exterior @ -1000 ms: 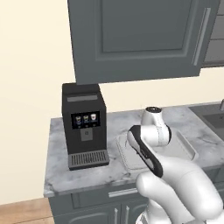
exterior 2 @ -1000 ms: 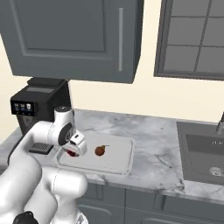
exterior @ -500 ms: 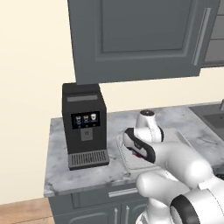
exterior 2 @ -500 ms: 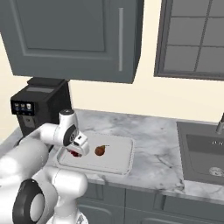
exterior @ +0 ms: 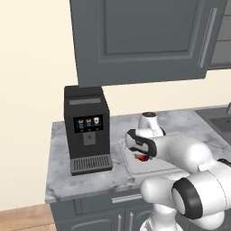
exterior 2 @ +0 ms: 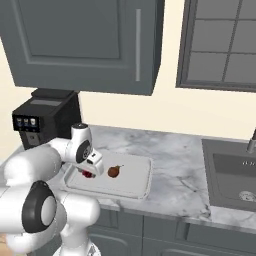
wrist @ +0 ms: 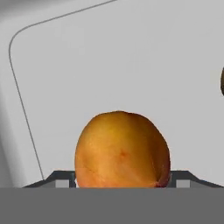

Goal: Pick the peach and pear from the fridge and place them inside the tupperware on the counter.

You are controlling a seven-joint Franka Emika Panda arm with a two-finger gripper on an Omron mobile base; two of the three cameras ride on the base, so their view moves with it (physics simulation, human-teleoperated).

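Note:
My gripper [exterior 2: 89, 169] hangs low over the left part of the tupperware [exterior 2: 138, 181], shut on the orange-red peach [exterior 2: 88, 174]. In the hand view the peach [wrist: 121, 151] sits between the two finger tips [wrist: 61, 179], just above the pale floor of the tupperware [wrist: 109, 57]. The brownish pear [exterior 2: 114, 171] lies inside the tupperware, a little to the right of the peach. From the left base view the gripper [exterior: 141, 154] and peach [exterior: 142, 157] show above the tupperware [exterior: 135, 170] on the marbled counter [exterior: 58, 180]. The fridge is out of view.
A black coffee machine [exterior: 87, 131] stands on the counter just left of the tupperware. A sink [exterior 2: 232, 172] with a faucet [exterior 2: 251, 142] lies at the right. Dark grey wall cabinets [exterior 2: 85, 40] hang above. Bare counter [exterior 2: 175, 157] lies between tupperware and sink.
The arm has swung forward and down, carrying the peach a little lower and to the right over the tupperware. The pear has stayed in place.

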